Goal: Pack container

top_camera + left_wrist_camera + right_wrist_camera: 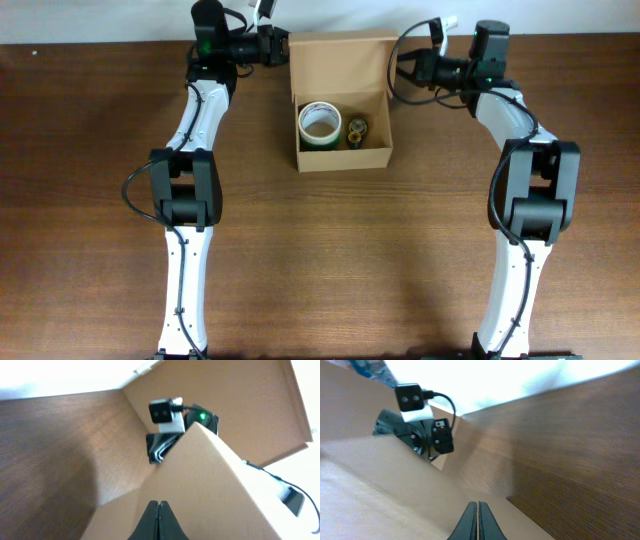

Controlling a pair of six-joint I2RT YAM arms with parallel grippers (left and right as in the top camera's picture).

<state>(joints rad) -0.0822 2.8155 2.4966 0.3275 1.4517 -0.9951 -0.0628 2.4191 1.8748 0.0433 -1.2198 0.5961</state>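
The container [345,158] stands on the table [340,260] at the far middle, between my two arms. Its lid flap [340,60] is open and leans back. A tape roll [320,123] lies flat inside on the left, and a small dark object [357,131] is just beside it; I cannot tell what that object is. My left gripper [159,504] is clenched with the fingers pressed together, holding nothing that I can see, and it is close to the left edge of the flap. My right gripper [477,504] is also clenched and appears empty, near the right edge of the flap. I judge that closing the lid is the step that remains, and here I see the danger. If one arm pushes the flap before the other, the light box may turn or slide on the smooth wood, because nothing holds it down. If I press the flap near its hinge and not near its free edge, the cardboard may bend or crease instead of folding. My closed fingers are narrow, so they may slip off the edge and knock the box. The roll seems lower than the walls, so I think it will not block the lid.
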